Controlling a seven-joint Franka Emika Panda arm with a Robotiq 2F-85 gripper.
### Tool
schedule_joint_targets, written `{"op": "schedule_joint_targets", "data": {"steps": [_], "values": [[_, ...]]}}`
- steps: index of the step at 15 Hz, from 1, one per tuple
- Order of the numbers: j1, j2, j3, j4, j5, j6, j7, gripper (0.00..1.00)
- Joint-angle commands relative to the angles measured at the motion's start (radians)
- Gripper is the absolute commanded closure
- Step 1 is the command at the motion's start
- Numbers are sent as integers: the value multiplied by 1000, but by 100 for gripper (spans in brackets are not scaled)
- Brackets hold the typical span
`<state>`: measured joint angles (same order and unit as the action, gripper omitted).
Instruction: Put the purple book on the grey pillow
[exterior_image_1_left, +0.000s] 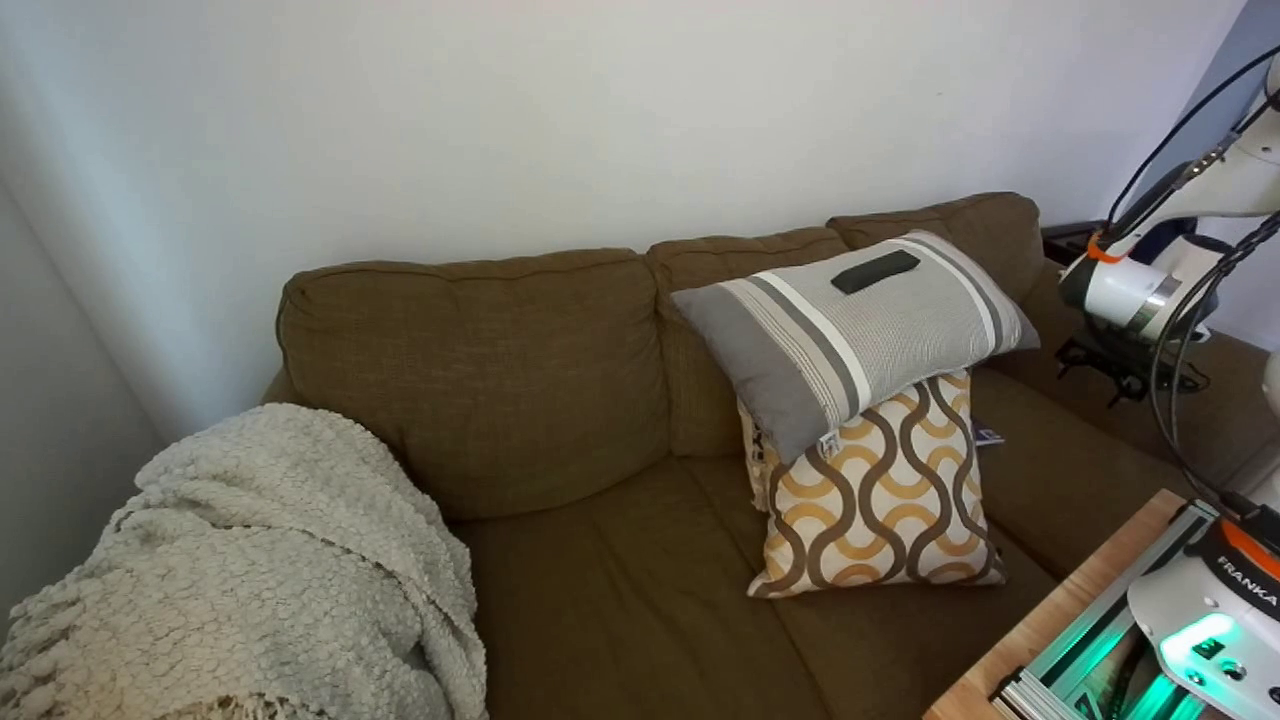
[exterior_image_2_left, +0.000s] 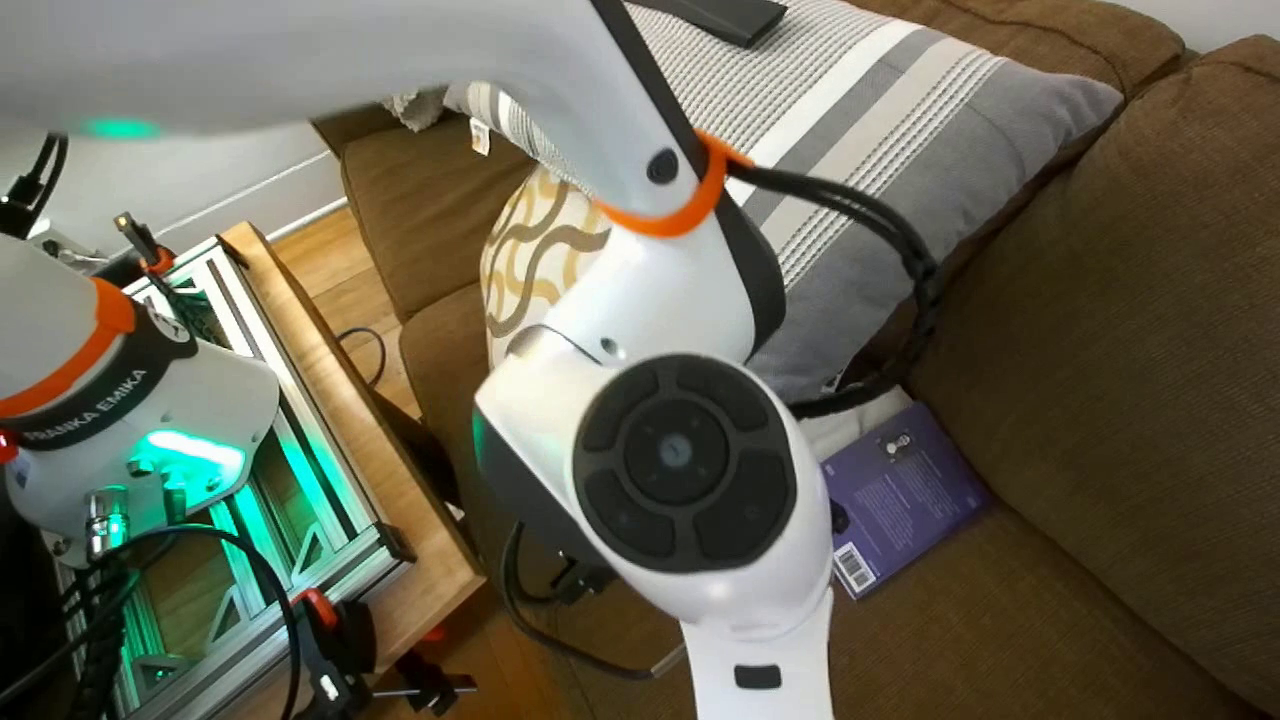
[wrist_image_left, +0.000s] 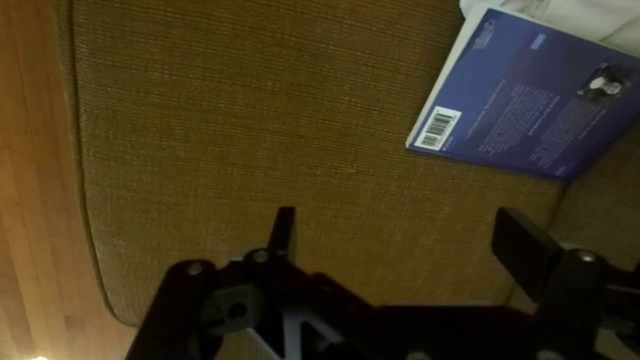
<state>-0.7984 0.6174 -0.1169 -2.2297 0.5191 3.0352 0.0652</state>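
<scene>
On the purple book (wrist_image_left: 525, 100) you see a smooth paper cover. The grey pillow (exterior_image_1_left: 885, 325) is of matt woven cloth; the sofa (exterior_image_1_left: 480, 370) also, but more coarse. The blanket (exterior_image_1_left: 270, 560) looks rough. Your arm (exterior_image_2_left: 660, 290) looks like smooth plastic, the base frame (exterior_image_2_left: 345, 575) like metal, the table (exterior_image_2_left: 430, 570) like wood.

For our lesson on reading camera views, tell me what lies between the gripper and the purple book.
In the wrist view, only the brown sofa seat shows between the open gripper and the purple book.

Book (exterior_image_2_left: 905, 500) on sofa (exterior_image_1_left: 620, 620) nr cushion (exterior_image_1_left: 880, 500) w/ pillow (exterior_image_1_left: 880, 335) atop.
</scene>
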Motion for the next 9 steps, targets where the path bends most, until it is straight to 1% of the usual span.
{"op": "schedule_joint_targets", "data": {"steps": [1, 3, 4, 5, 6, 7, 9], "values": [[-96, 152, 27, 148, -41, -143, 9, 0], [-145, 196, 39, 218, -65, -281, -37, 0], [-152, 213, 35, 254, -68, -346, -36, 0], [-177, 211, 55, 278, -59, -423, -58, 0], [-117, 182, 18, 205, -51, -324, -23, 0], [-132, 193, 23, 234, -48, -374, -35, 0], [-146, 198, 31, 260, -46, -407, -46, 0]]}}
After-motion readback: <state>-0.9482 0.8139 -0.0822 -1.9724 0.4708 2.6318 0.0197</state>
